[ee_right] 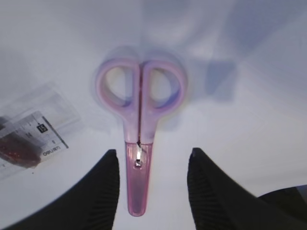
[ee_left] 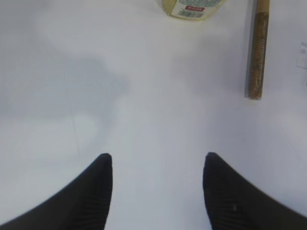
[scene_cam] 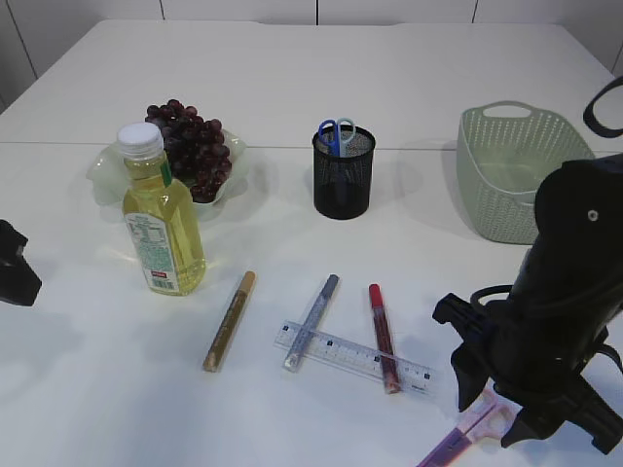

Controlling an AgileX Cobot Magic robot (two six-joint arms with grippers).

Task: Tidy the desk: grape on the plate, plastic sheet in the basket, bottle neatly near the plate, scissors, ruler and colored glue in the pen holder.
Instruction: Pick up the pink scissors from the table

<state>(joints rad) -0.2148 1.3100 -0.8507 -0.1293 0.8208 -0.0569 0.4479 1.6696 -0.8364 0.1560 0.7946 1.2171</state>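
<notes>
Pink scissors (ee_right: 139, 115) in a pink sheath lie on the table, the sheath tip between the fingers of my open right gripper (ee_right: 153, 153), which do not touch it. From outside, that gripper (scene_cam: 501, 413) hangs low over the pink scissors (scene_cam: 467, 436) at the front right. Blue scissors (scene_cam: 337, 134) stand in the black mesh pen holder (scene_cam: 343, 180). The clear ruler (scene_cam: 350, 354) lies over the silver glue (scene_cam: 311, 321) and red glue (scene_cam: 383, 336); the gold glue (scene_cam: 230, 321) lies apart. The grape bunch (scene_cam: 193, 146) sits on the plate (scene_cam: 105, 173), with the oil bottle (scene_cam: 163, 224) in front. My left gripper (ee_left: 157, 155) is open and holds nothing. The plastic sheet is out of view.
A pale green basket (scene_cam: 516, 170) stands at the back right. The left arm (scene_cam: 15, 268) shows only at the left edge. The ruler's end (ee_right: 41, 139) and red glue (ee_right: 14, 149) lie left of the right gripper.
</notes>
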